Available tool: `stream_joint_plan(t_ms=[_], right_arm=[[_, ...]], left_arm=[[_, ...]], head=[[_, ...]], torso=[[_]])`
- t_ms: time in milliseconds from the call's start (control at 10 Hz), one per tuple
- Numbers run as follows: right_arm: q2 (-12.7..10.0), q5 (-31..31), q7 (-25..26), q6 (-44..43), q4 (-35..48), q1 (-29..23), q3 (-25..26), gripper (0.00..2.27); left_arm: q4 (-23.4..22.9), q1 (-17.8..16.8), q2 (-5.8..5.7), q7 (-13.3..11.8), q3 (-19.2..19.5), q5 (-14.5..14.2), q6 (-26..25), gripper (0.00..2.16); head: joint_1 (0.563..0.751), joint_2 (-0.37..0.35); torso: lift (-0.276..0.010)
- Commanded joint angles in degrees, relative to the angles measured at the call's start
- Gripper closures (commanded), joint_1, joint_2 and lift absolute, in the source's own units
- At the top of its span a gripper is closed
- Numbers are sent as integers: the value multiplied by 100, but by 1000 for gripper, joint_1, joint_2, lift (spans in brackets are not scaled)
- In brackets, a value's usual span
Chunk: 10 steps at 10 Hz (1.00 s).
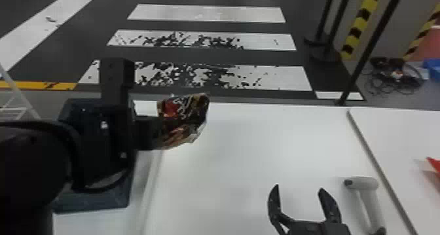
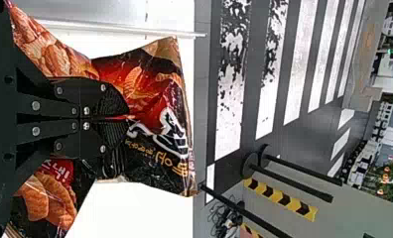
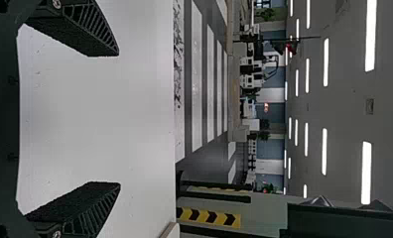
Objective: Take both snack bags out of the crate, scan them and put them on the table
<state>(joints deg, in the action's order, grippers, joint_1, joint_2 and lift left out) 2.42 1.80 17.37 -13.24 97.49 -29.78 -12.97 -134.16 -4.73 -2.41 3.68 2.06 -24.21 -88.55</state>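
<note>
In the head view I have 1 snack bag [image 1: 193, 118] in my left gripper [image 1: 150, 133], held up past the crate [image 1: 108, 198], toward the far side of the table [image 1: 255, 146]. My right gripper [image 1: 299, 187] stands open and empty at the near side, just beside the scanner [image 1: 370, 201].

In the left wrist view the 2 fingers [image 2: 112, 101] are closed on the bag, pinching it across the middle. I judge it light, soft and puffy, with a slick film that could slip and brittle contents that would crush, so I'd squeeze no harder than needed. For a handover I'd take the free end with my right gripper. The film is glossy and creased, black and red, with orange snack pictures and white and gold lettering.

In the right wrist view the 2 fingers stand wide apart, nothing between them, table beyond.
</note>
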Motion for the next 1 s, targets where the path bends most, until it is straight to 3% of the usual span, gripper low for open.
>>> stream_joint_plan(t_ms=[0, 200, 300, 400, 600, 800, 900], right_arm=[[-4, -4, 162, -490, 7, -55, 5, 49], [-13, -101, 320, -807, 77, -125, 110, 53], [-13, -110, 320, -824, 77, -143, 137, 53], [-13, -180, 320, -842, 77, -143, 154, 53], [-13, -198, 320, -842, 77, -143, 154, 53], [-13, -224, 311, -859, 68, -143, 225, 53], [-13, -250, 311, -859, 68, -143, 260, 49]], left_arm=[[101, 34, 83, 54, -399, 356, 35, 2142], [356, 60, 101, 159, -759, 619, 176, 2142], [470, 131, 92, 326, -970, 654, 316, 2142], [637, 245, 92, 590, -1304, 795, 650, 2142], [1208, 394, 110, 1170, -1990, 927, 1775, 2142], [1815, 465, 110, 1671, -2552, 857, 2830, 2142], [2026, 517, 118, 1820, -2746, 786, 3023, 2142]], head=[[695, -17], [695, -66], [695, -85], [695, -93], [695, -126], [695, -159], [695, -186]], torso=[[-92], [-92], [-92], [-92], [-92], [-92], [-92]])
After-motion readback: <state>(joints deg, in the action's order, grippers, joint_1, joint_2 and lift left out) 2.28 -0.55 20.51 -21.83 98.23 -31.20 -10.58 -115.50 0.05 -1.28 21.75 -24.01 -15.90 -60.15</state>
